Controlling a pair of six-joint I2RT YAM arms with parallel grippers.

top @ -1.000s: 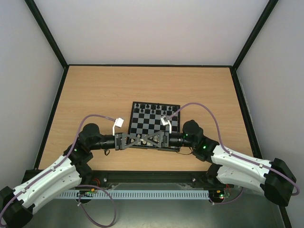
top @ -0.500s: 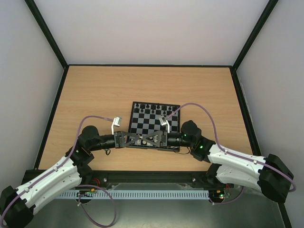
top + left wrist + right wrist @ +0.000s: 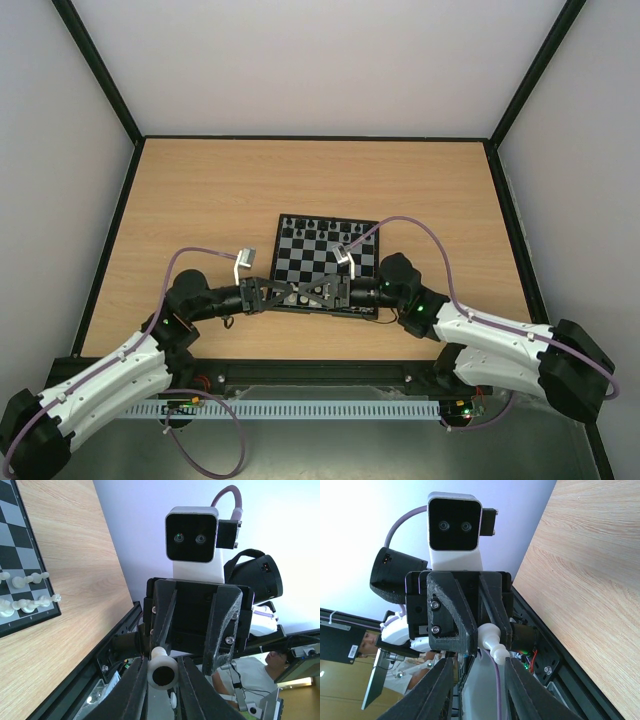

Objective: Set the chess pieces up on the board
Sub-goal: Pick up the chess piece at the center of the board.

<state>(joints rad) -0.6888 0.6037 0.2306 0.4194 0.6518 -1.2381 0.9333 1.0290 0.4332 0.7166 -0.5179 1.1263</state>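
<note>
Over the board (image 3: 325, 255), left gripper (image 3: 163, 661) pinches 1 white chess piece (image 3: 162, 672); right gripper (image 3: 480, 662) spread around it.

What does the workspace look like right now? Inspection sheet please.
Surface: wooden table.
Job's things: board mid-table; black pieces along its far edge, white pieces along its near edge; held white piece over the near edge.
Clutter: nothing seen.
Grippers: left gripper shut on the held white piece; right gripper facing it, fingers open around its head.
Cables: purple cable looped above each arm.
Surroundings: white walls, black frame; person beyond near edge.
</note>
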